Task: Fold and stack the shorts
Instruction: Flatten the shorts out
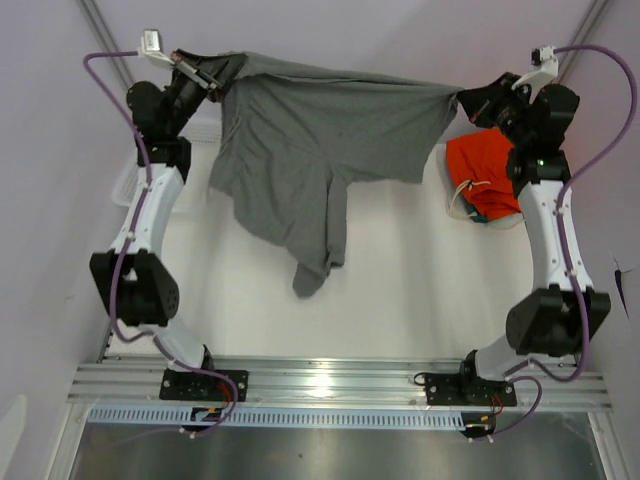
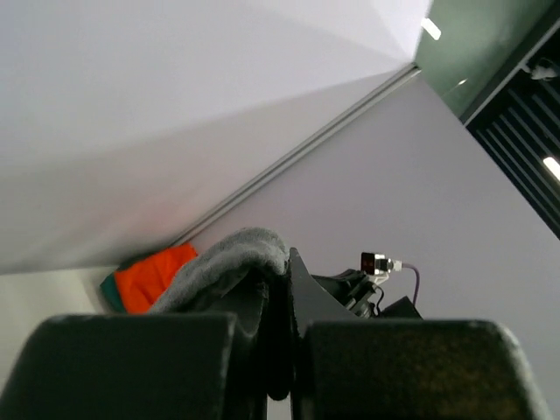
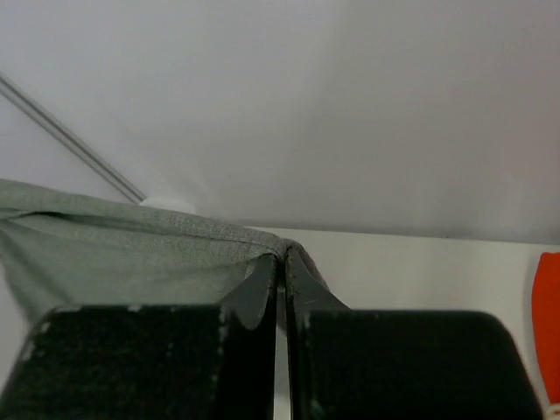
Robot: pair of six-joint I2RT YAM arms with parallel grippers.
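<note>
Shorts (image 1: 320,140) spread, hanging | L end effector (image 1: 215,82) gripping 1 top corner | R end effector (image 1: 462,97) gripping other

Robotics lab: a boxed-in test cell for two arms.

Walled by plain pale panels (image 1: 350,25) joined with metal corner strips (image 1: 105,40); floored with a bare white surface (image 1: 400,310); edged at the front by a slotted aluminium rail (image 1: 330,378) and a perforated cable duct (image 1: 330,415). Bolted to that rail, a left arm (image 1: 150,215) and a right arm (image 1: 545,230) in white and black, looped with exposed purple cables (image 1: 590,47) and topped by a small wrist camera (image 1: 152,41) each. Beyond the panels, in the left wrist view, strip lights (image 2: 430,28) on a dark slatted industrial ceiling (image 2: 525,114).
</note>
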